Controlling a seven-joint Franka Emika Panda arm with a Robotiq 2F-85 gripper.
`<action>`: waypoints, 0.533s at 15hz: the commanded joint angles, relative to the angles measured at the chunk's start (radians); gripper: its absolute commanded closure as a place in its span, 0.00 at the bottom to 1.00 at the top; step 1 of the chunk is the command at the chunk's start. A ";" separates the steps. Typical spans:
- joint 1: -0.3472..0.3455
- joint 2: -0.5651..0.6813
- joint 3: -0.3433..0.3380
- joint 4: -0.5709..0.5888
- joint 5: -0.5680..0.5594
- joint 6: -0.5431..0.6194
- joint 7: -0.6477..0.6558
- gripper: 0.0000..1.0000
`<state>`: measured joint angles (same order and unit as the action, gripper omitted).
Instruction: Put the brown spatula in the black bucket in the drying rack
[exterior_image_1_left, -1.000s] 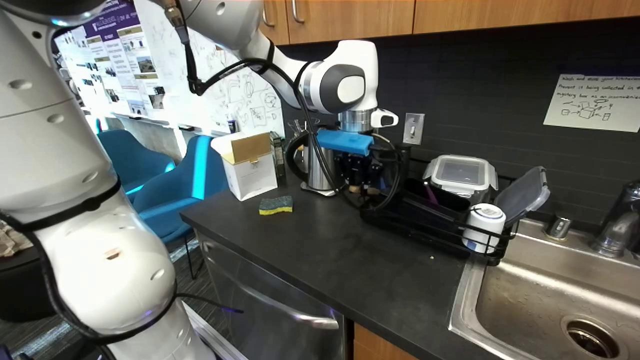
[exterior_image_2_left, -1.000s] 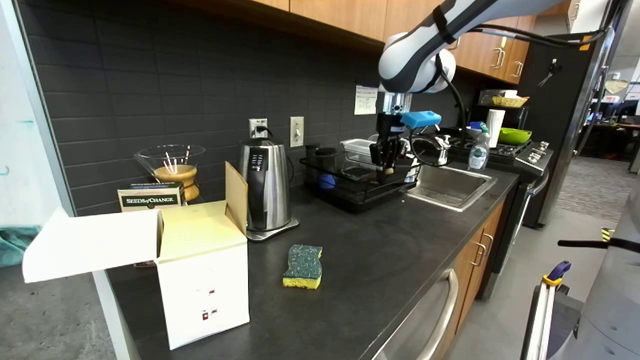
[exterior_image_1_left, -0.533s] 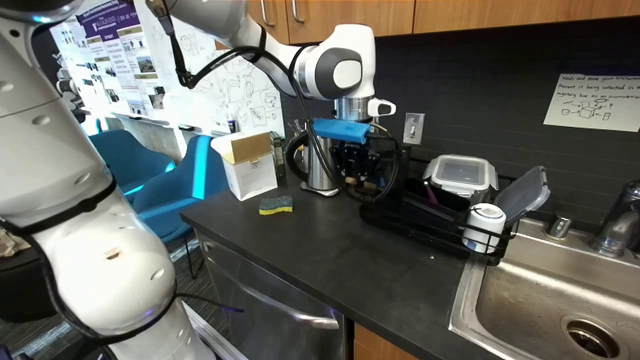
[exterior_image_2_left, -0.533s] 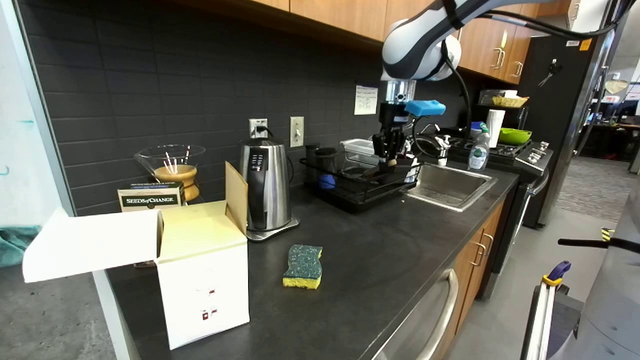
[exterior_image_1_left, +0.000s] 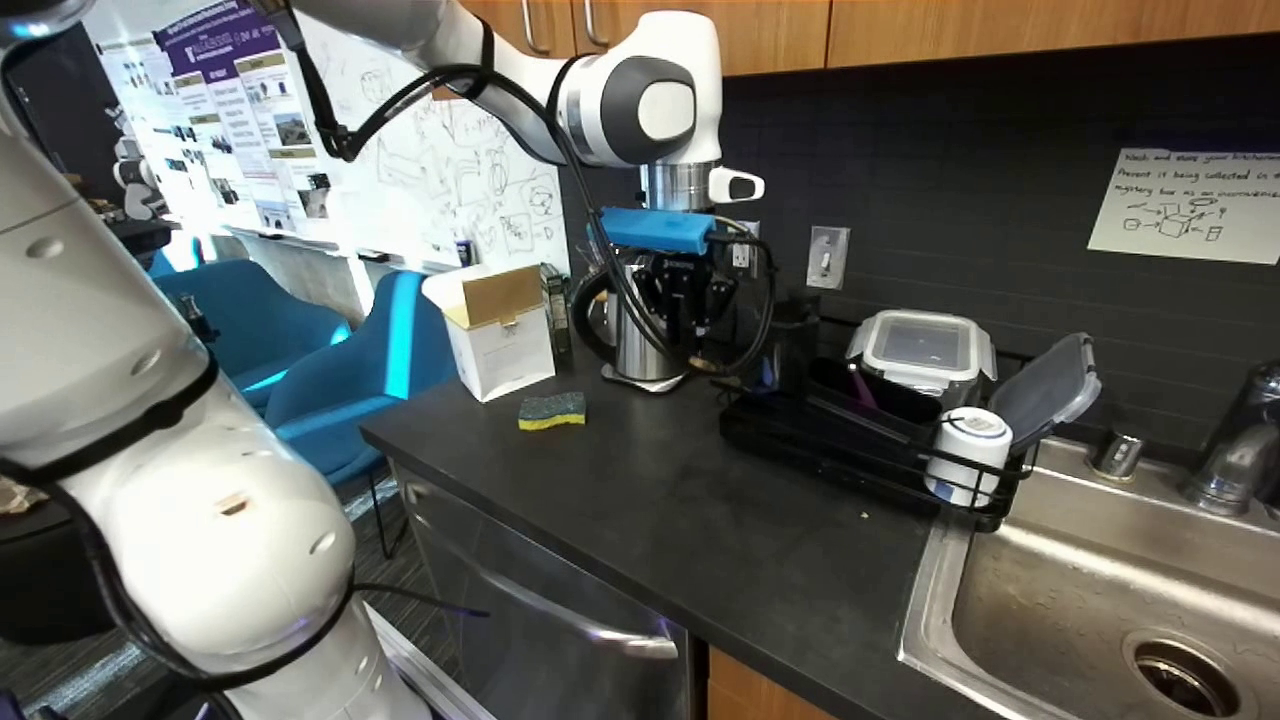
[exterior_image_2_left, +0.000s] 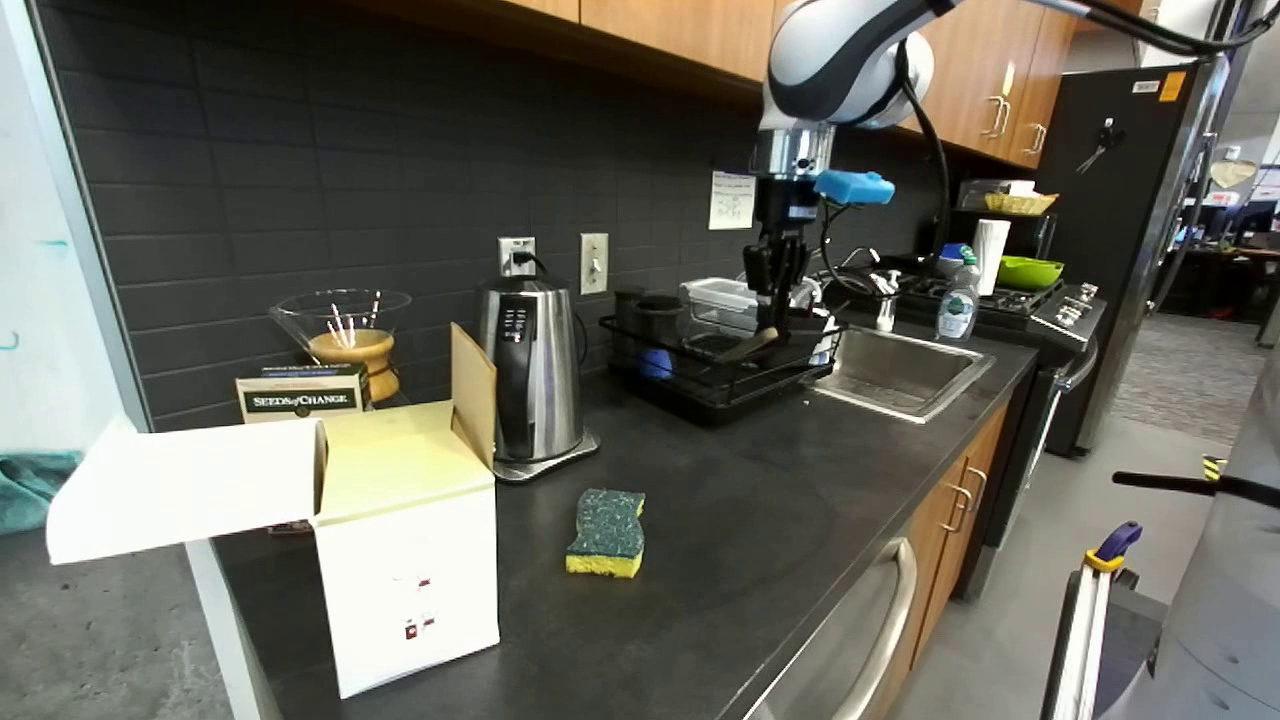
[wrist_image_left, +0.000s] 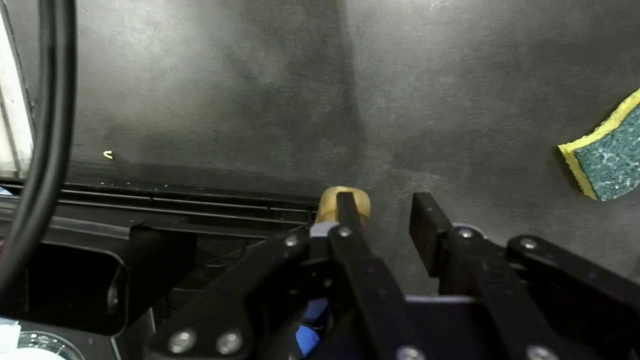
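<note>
Brown, wooden-looking spatula (wrist_image_left: 328, 204) right by the tips of the black two-fingered gripper (wrist_image_left: 385, 202).
The fingers stand a little apart, dark grey worktop (wrist_image_left: 160, 105) showing between; one overlaps the spatula's rounded end, though whether they grip it I can't tell. In an exterior view it shows, slanted, before the low black wire drying rack (exterior_image_2_left: 740, 400).

Tight in, the wrist view peers down past the pincer (wrist_image_left: 384, 206)! Farther off, an exterior view faces the wall (exterior_image_1_left: 960, 180) beyond it, an exterior view looks along the table (exterior_image_2_left: 700, 620) towards it; both catch the drying rack (exterior_image_1_left: 850, 465).
</note>
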<state>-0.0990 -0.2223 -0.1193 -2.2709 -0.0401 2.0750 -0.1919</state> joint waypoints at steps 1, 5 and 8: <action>0.006 -0.056 0.008 -0.019 -0.025 -0.021 -0.001 0.91; 0.005 -0.073 0.005 -0.028 -0.032 -0.020 -0.002 0.98; 0.005 -0.072 0.001 -0.032 -0.030 -0.018 -0.009 0.72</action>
<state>-0.0939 -0.2698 -0.1153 -2.2854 -0.0546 2.0663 -0.1919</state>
